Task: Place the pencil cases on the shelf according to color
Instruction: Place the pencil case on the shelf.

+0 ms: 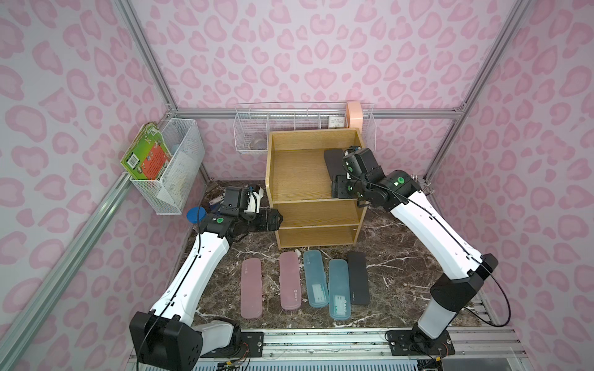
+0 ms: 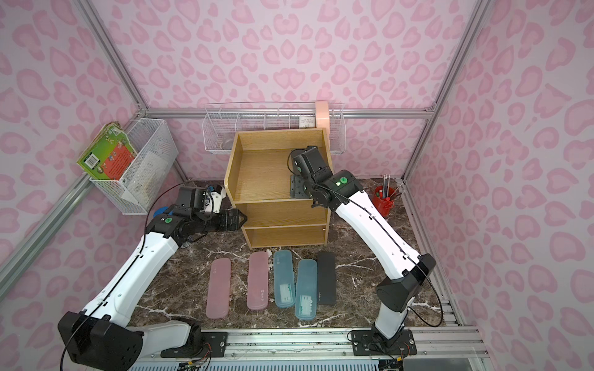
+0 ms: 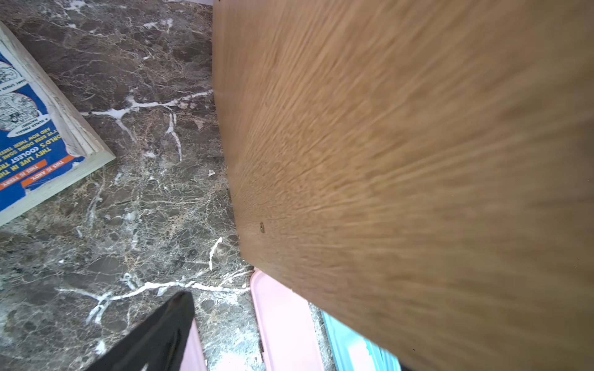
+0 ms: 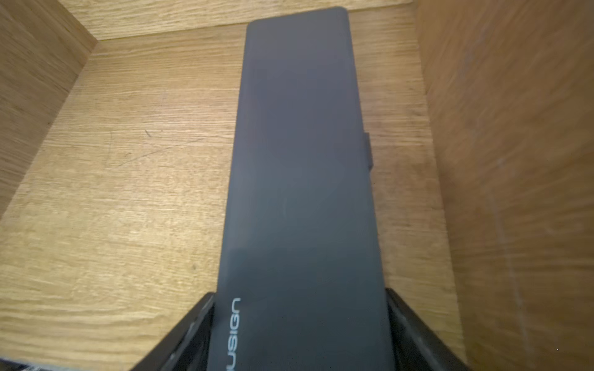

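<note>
The letters "USIGN" are printed in pale type near one end of the black case (image 4: 302,180), and the word is cut off by the edge of the right wrist view. On the book (image 3: 32,144) lying on the table (image 3: 128,208), "THIS IS ANDY", "THIS IS TERRY" and "THEY LIVE IN" can be read. A small logo is carried by the second black case (image 1: 358,278), but it is too small to be read.

The black case is flanked by the right gripper (image 4: 299,294), with one finger along each long edge. Whether it is being pressed cannot be told. The left gripper (image 1: 276,219) is held beside the left wall of the shelf (image 1: 289,170) with nothing seen in it. Its jaws stand wide open.

The black case is matte, long and flat, with rounded corners, and is laid on the shelf's top tier beside the right wall. On the table before the shelf, the pink cases (image 1: 251,288) (image 1: 290,280), the teal cases (image 1: 316,278) (image 1: 339,289) and the second black case are lined up side by side. All but the black one are translucent.
</note>
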Tool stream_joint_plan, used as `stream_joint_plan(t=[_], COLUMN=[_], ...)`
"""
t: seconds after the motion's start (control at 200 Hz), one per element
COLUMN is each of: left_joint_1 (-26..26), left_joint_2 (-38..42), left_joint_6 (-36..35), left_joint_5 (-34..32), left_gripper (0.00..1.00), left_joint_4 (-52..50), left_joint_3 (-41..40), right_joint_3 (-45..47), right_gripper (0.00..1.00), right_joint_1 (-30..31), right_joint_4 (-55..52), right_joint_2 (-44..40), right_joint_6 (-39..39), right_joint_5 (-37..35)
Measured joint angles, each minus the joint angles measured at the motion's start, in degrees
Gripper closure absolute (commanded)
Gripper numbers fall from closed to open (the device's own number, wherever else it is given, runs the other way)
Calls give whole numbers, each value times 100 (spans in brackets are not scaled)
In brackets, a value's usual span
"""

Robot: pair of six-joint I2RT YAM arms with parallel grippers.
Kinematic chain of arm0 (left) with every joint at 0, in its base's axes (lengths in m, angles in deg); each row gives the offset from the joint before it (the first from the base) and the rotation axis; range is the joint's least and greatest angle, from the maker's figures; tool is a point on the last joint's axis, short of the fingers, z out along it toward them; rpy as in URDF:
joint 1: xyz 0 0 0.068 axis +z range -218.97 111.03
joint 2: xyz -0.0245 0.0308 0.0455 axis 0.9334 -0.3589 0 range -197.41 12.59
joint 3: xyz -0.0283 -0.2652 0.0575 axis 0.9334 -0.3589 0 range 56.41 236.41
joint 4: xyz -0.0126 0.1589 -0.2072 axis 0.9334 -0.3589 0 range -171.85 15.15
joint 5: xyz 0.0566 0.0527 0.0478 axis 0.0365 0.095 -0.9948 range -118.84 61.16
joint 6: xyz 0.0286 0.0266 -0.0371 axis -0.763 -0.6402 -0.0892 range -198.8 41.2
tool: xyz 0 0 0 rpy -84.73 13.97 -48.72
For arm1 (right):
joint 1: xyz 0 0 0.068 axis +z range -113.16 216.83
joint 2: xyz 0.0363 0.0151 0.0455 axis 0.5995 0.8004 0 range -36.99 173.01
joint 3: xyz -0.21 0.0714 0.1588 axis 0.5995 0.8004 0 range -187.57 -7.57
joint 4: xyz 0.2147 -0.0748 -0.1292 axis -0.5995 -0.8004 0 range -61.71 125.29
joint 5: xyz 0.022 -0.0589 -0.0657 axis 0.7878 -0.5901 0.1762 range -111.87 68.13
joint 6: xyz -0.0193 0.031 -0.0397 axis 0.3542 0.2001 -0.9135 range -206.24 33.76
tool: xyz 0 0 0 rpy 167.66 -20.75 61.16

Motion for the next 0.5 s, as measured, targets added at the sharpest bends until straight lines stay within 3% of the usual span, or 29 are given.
stream_joint_plan(t=[0.3, 0.5], left_joint_1=[4, 4], left_joint_2=[0, 133], left_joint_6=[0, -33], left_joint_5=[101, 203], left_gripper=[1, 1], left_joint_4=[7, 44], left_joint_3=[-22, -111], right_joint_3=[-684, -463], right_gripper=[16, 0], right_joint_1=[328, 914], right_joint_4=[-428, -295], right_joint_2=[-37, -481], right_joint_6=[22, -256], right_joint_5=[-175, -463])
